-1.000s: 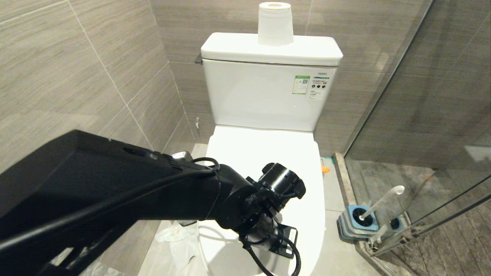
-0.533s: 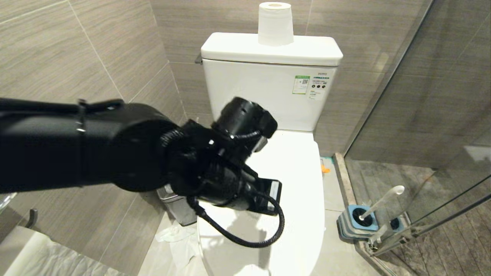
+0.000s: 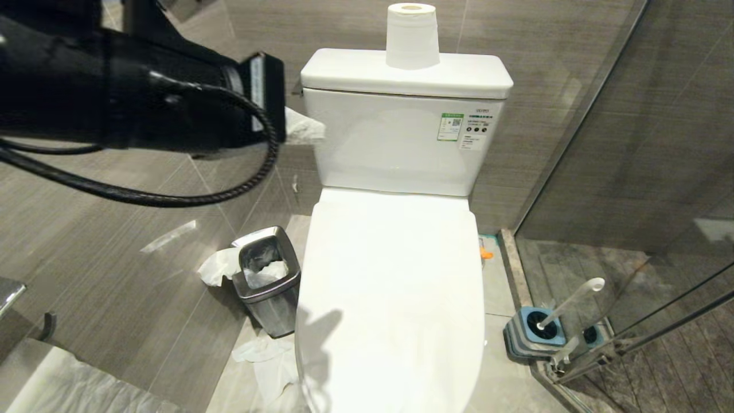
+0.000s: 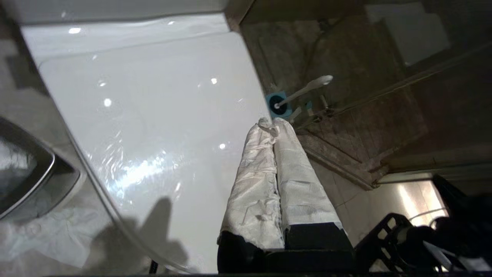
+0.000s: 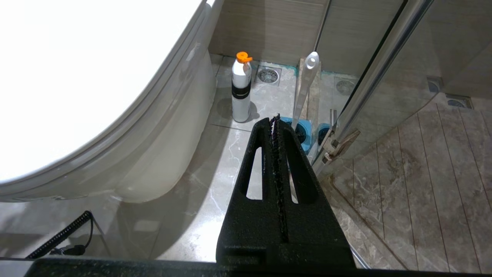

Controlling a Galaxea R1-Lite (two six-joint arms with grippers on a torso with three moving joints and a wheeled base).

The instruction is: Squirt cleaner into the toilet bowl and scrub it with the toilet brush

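- The toilet (image 3: pixel 390 287) had its lid down over the bowl; no cleaner showed on it.
- The left gripper (image 4: pixel 273 125), fingers wrapped in white and pressed together on nothing, hung high above the lid.
- The right gripper (image 5: pixel 275 121), also pressed shut and empty, sat low beside the toilet, pointing at the floor.
- The brush (image 3: pixel 570 301) stood tilted in its blue holder (image 3: pixel 533 332) by the glass door (image 3: pixel 648 189).
- A bottle (image 5: pixel 241 88) with an orange cap stood on the floor between toilet and brush.
- Risk: squirting with the lid shut would wet the lid, not the bowl.
- Risk: a reach for the brush could knock the bottle or strike the glass, both being close by.
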